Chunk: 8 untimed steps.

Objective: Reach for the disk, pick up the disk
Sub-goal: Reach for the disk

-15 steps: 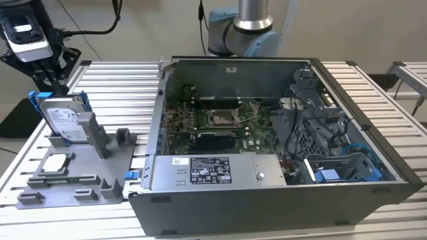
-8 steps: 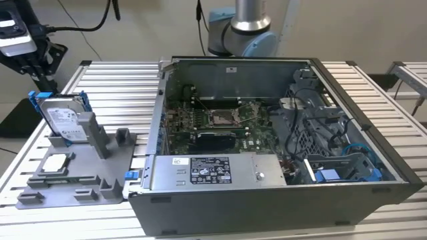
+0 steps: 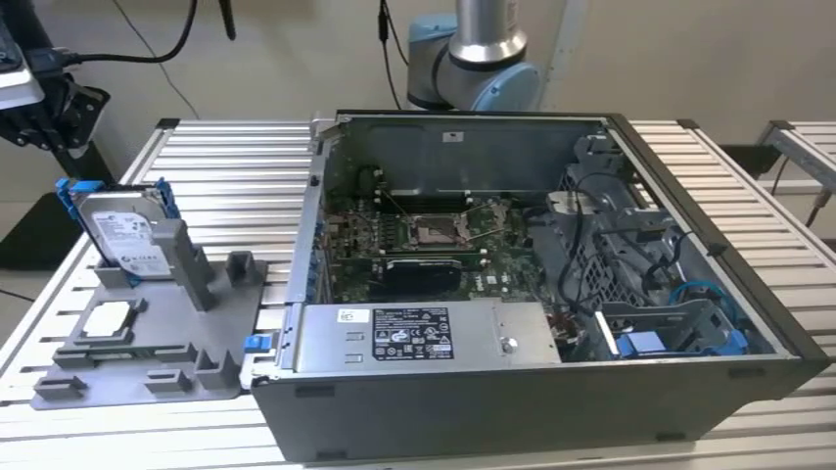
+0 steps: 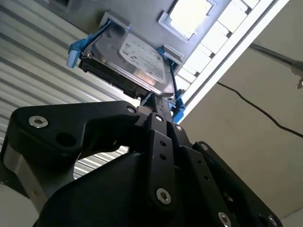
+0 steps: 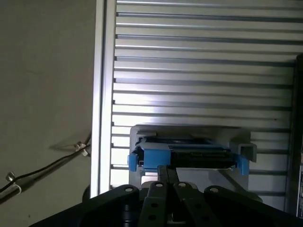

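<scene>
The disk [image 3: 124,233] is a silver hard drive with a white label in a blue bracket. It stands on edge in a grey holder [image 3: 157,367] at the exterior view's left. My black gripper [image 3: 59,122] hangs above it near that view's upper left corner, apart from it. In the second wrist view the fingers come together at the gripper [image 4: 154,101], which points at the disk's [image 4: 135,61] near edge. In the first wrist view the gripper [image 5: 166,172] sits just short of the disk's [image 5: 189,158] blue-framed edge. The fingers look shut with nothing between them.
A small square silver chip [image 3: 112,323] lies flat in the same holder. An open computer case [image 3: 523,284] stands at the exterior view's centre and right, with a long grey labelled box [image 3: 411,333] along its front. Everything rests on a ribbed aluminium table [image 3: 249,166]. A cable [image 5: 42,165] lies on the floor beside it.
</scene>
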### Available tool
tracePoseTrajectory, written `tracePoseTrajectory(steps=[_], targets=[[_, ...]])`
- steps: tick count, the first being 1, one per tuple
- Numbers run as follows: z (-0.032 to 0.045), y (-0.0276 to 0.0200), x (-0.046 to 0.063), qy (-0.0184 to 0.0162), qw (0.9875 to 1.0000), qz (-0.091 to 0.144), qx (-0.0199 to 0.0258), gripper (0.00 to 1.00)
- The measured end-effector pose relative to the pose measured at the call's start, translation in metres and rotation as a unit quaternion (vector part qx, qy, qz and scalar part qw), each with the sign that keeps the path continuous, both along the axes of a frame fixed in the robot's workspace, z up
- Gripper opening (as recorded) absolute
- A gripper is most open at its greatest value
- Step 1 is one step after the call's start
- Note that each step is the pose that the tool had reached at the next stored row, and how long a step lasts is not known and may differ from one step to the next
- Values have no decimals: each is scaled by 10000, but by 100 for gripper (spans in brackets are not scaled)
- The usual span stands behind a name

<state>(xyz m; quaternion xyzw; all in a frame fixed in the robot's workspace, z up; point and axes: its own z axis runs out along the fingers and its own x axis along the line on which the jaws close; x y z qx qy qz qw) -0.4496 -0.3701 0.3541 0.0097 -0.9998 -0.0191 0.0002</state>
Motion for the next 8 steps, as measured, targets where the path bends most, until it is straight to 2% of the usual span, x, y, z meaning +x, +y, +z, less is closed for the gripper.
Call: tracePoseTrajectory(steps=[3, 8], targets=[[-9, 22, -26, -1, 10000, 0, 1, 0], [-9, 23, -27, 1, 10000, 0, 0, 0]])
